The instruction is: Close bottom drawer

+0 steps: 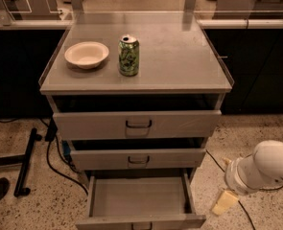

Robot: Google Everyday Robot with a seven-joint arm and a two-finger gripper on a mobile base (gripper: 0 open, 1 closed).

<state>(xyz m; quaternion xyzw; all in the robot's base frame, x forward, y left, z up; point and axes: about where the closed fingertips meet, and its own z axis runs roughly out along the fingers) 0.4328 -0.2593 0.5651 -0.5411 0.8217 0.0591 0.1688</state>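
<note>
The bottom drawer (140, 198) of the grey cabinet (136, 80) is pulled far out, showing a shallow plain grey tray with nothing in it; its front panel sits at the picture's lower edge. The two drawers above it, the top (137, 124) and middle (138, 159), stand slightly out. My white arm comes in from the right, low beside the cabinet. My gripper (226, 202) hangs near the floor, to the right of the bottom drawer's front right corner and apart from it.
A white bowl (86, 54) and a green can (128, 55) stand on the cabinet top. Black cables (54, 162) and a black stand leg (26, 162) lie on the speckled floor to the left. Dark counters run behind.
</note>
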